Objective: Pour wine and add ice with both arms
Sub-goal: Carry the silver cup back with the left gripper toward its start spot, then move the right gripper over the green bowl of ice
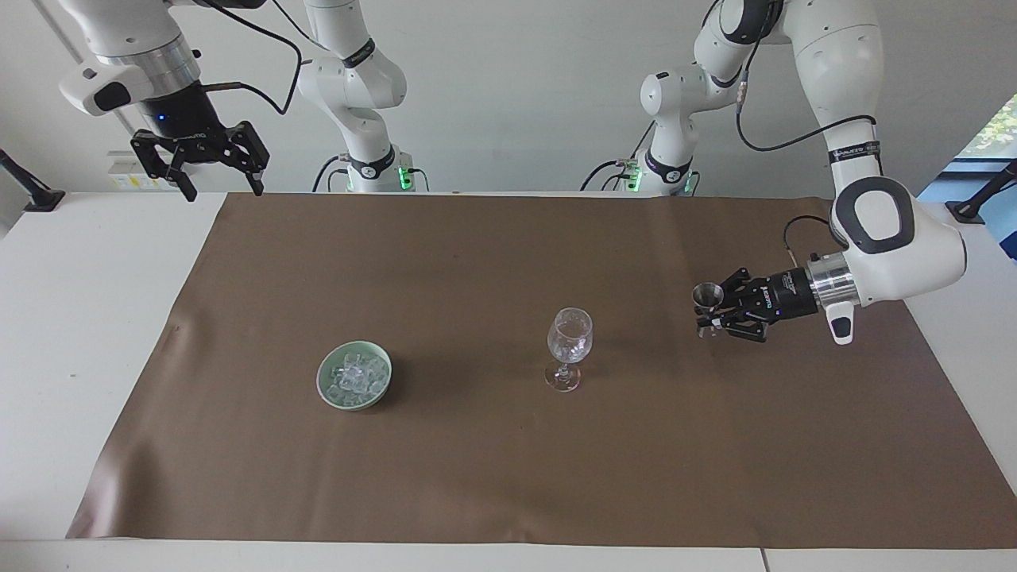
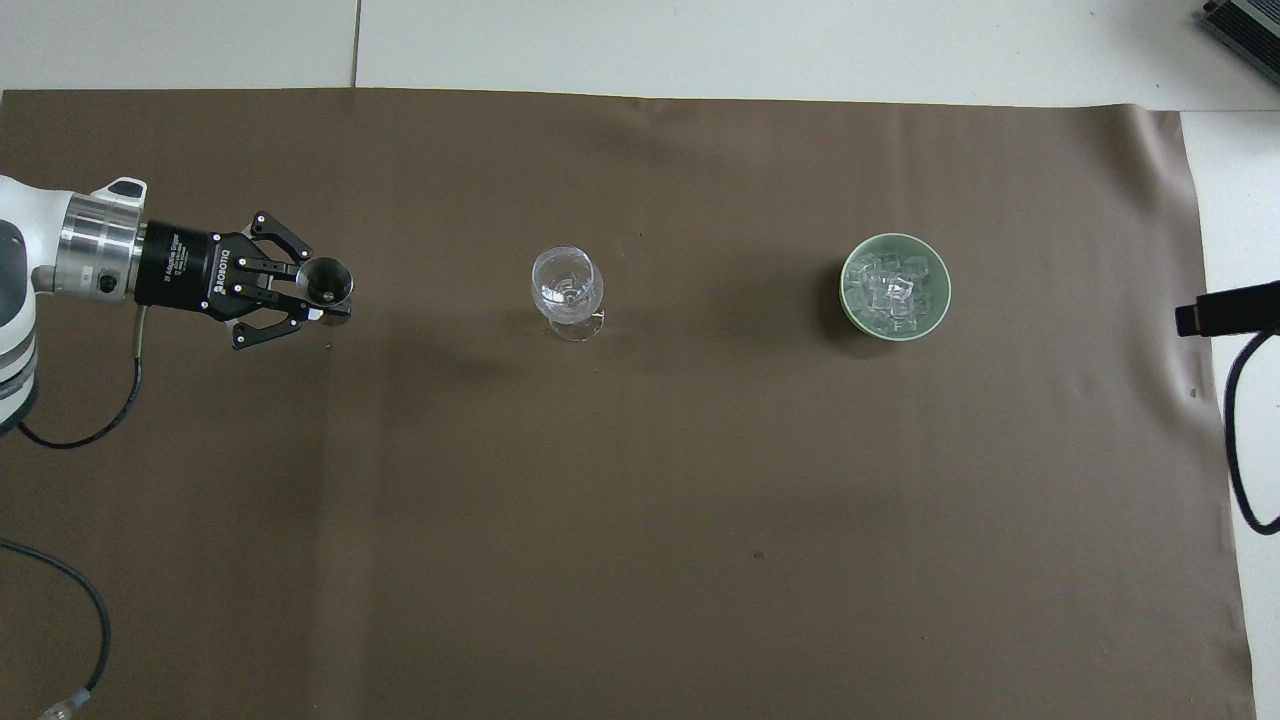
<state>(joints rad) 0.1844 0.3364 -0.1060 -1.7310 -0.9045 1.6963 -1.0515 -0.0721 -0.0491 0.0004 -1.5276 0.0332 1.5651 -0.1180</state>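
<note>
The wine's vessel, a small steel jigger (image 1: 706, 295) (image 2: 326, 281), stands upright in my left gripper (image 1: 709, 313) (image 2: 322, 300), which is shut on its waist. It hangs low over the brown mat, toward the left arm's end from the clear stemmed glass (image 1: 569, 338) (image 2: 567, 285). The glass stands upright mid-mat. Ice (image 1: 356, 376) (image 2: 893, 290) is heaped in a pale green bowl (image 1: 324, 380) (image 2: 846, 296) toward the right arm's end. My right gripper (image 1: 222, 189) hangs open and empty, high by the middle of the mat's edge at its own end.
A brown mat (image 1: 508, 477) (image 2: 640, 500) covers most of the white table (image 1: 71, 334). Both arm bases (image 1: 373, 171) stand at the table's edge. A black cable (image 2: 1240, 440) hangs at the right arm's end.
</note>
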